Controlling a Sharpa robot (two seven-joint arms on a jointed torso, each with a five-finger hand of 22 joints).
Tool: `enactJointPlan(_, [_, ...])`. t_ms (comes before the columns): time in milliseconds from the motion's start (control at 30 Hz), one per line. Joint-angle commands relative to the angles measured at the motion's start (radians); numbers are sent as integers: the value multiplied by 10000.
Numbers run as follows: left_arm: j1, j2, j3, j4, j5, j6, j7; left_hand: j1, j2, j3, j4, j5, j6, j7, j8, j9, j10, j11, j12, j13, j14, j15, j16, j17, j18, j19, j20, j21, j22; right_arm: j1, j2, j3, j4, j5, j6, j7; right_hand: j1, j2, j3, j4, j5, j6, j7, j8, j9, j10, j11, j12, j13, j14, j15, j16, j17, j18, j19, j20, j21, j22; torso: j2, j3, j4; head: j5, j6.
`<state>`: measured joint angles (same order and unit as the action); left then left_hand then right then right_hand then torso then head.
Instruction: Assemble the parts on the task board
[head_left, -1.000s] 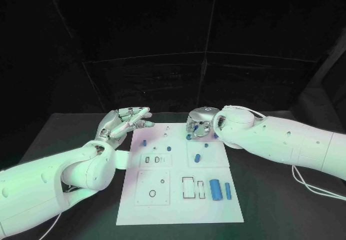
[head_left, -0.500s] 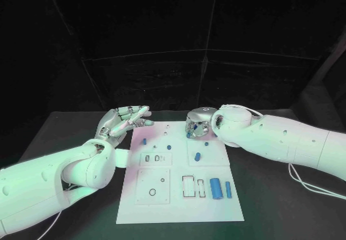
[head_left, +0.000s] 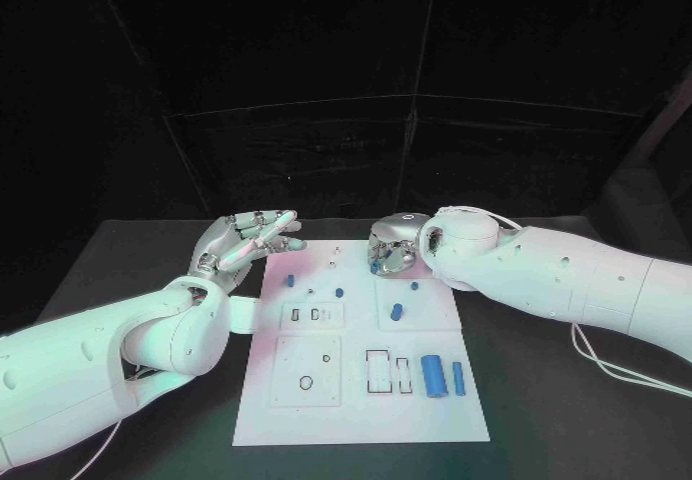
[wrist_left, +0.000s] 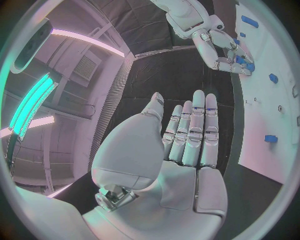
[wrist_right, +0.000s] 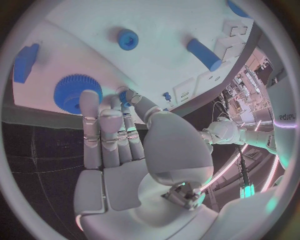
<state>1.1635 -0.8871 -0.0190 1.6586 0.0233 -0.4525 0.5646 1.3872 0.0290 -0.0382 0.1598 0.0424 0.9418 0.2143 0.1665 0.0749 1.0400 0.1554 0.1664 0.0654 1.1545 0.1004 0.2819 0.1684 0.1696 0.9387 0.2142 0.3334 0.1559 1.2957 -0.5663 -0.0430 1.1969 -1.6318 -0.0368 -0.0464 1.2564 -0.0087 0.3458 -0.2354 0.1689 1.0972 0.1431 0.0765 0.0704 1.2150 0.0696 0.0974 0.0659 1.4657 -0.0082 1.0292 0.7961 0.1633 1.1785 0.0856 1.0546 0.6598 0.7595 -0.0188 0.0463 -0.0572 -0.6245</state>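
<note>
Small blue parts (head_left: 431, 376) lie scattered on the white task board (head_left: 361, 425).

Left hand (head_left: 248, 240) open, off board's (head_left: 361, 420) far-left corner; right hand (head_left: 394, 248) over far edge; blue parts (head_left: 433, 376) near right edge.

One piece of lettering can be read. In the right wrist view, the word "sharpa" runs in dark letters along a white robot arm (wrist_right: 284, 120) at the edge of the circle, turned upside down. The white task board (head_left: 361, 400), its blue parts (head_left: 431, 376) and both hands carry no readable text, labels or numbers.
</note>
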Motion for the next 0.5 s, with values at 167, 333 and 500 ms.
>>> enactJointPlan(167, [22, -25, 8, -13, -80, 161, -15, -5, 34, -45, -29, 53, 60, 42, -52, -16, 71, 26, -39, -11, 69, 4, -31, 15, 134, 58, -6, 11, -9, -21, -122, -24, 166, 260, -833, 190, -131, 35, 207, 182, -46, 309, -81, 78, 28, 315, -68, 54, 24, 293, -134, 559, 557, -126, 313, -15, 551, 739, 16, -5, -5, 15, 21])
enactJointPlan(333, [35, -53, 8, -28, -80, 194, -56, -2, 37, -49, -37, 52, 56, 47, -63, -22, 65, 31, -53, -12, 72, 6, -36, 18, 133, 61, -6, 8, -12, -19, -176, -20, 323, 706, -1914, 435, -196, -20, 257, 311, -86, 413, -123, 91, 39, 435, -105, 69, 39, 289, -164, 793, 769, -167, 414, -41, 784, 1030, 24, -24, 1, 26, 97])
enactJointPlan(500, [40, -46, 8, -58, -80, 224, -86, -2, 37, -49, -37, 52, 56, 47, -63, -22, 65, 31, -53, -12, 72, 6, -36, 18, 133, 61, -6, 8, -12, -17, -16, -15, 220, 891, -2536, 311, -252, -36, 283, 415, -101, 453, -140, 89, 42, 465, -116, 58, 39, 277, -170, 888, 844, -175, 418, -49, 850, 1093, 42, -11, 35, 42, 138])
